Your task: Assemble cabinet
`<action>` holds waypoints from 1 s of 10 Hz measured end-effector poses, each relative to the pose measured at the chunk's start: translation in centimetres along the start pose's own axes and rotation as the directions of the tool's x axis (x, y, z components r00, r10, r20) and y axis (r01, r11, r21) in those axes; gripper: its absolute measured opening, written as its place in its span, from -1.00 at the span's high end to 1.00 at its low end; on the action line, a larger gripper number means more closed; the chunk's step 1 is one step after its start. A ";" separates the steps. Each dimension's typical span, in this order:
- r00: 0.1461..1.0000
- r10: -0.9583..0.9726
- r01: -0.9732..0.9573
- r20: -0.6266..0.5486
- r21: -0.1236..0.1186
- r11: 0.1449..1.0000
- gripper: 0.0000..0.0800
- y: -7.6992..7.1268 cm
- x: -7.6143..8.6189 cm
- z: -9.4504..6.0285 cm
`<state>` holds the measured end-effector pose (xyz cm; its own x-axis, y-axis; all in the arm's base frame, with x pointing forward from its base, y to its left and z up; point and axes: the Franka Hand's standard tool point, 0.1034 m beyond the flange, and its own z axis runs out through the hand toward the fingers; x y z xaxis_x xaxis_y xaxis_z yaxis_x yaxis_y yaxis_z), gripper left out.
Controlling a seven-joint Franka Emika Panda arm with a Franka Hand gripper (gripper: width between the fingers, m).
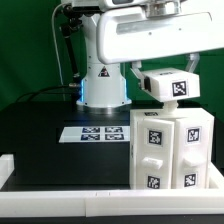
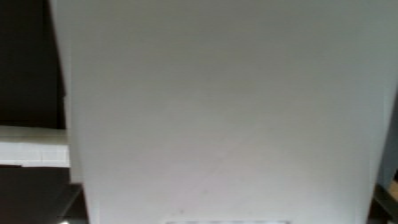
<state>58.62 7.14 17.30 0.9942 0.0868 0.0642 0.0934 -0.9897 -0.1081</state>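
The cabinet's large white body point(image 1: 170, 150) stands upright at the exterior view's right, with several tagged panels on its faces. A smaller white tagged block point(image 1: 170, 86) hangs tilted just above the body's top. My gripper point(image 1: 165, 70) comes down from above and is shut on this block, with dark fingertips showing at its two sides. In the wrist view a smooth white surface of the block point(image 2: 222, 110) fills nearly the whole picture and leaves my fingertips showing only at the bottom corners. I cannot tell whether the block touches the body.
The marker board point(image 1: 100, 133) lies flat on the black table, left of the cabinet body. The arm's base point(image 1: 102, 90) stands behind it. A white raised rim point(image 1: 60, 188) runs along the table's front edge.
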 end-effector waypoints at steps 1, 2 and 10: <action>1.000 -0.007 0.006 0.004 0.001 1.000 -0.36 -0.4 0.0 0.3; 1.000 -0.008 0.008 0.004 0.002 1.000 -0.36 -0.5 0.1 0.5; 0.999 -0.036 0.036 -0.021 -0.002 0.999 -0.36 0.0 0.9 2.3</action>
<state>59.67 7.52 15.08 0.9887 0.1203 0.0891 0.1293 -0.9862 -0.1032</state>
